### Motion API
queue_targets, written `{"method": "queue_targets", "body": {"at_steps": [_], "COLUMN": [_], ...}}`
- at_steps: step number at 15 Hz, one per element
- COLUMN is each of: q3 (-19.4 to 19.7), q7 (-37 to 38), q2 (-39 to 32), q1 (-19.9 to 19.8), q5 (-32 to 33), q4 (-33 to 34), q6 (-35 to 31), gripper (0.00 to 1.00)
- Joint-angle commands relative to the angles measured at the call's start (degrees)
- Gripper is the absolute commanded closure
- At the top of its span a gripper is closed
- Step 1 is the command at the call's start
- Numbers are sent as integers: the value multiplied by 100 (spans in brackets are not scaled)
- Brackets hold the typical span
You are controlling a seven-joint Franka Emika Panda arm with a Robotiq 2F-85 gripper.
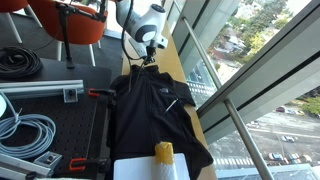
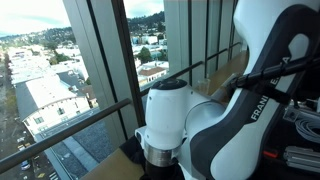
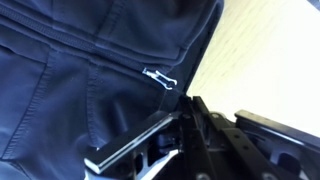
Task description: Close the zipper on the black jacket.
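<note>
My white arm (image 2: 200, 125) fills an exterior view beside the window (image 2: 100, 70). The letters "FRAN" (image 2: 268, 108) are readable on its side, and the rest of the word is cut off. The black jacket (image 1: 150, 115) lies spread flat on the wooden table (image 1: 180, 62) along the glass, collar toward the arm. The gripper (image 1: 145, 55) hangs over the collar end. In the wrist view its fingers (image 3: 130, 152) are nearly closed, gripping the cloth at the collar. The zipper (image 1: 143, 100) runs down the jacket's middle, too dark for me to follow. A pale zipper pull (image 3: 160, 78) lies near the fingertips.
</note>
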State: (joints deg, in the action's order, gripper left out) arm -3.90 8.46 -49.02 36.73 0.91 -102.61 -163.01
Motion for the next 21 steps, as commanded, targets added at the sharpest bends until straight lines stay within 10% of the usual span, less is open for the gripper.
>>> {"method": "queue_targets", "body": {"at_steps": [1,21], "q3": [-21,155], "q7": [233,325], "q2": [-163,332], "q1": [148,87], "q5": [130,32], "q4": [404,-752], "q6": [113,-849], "gripper": [98,98]}}
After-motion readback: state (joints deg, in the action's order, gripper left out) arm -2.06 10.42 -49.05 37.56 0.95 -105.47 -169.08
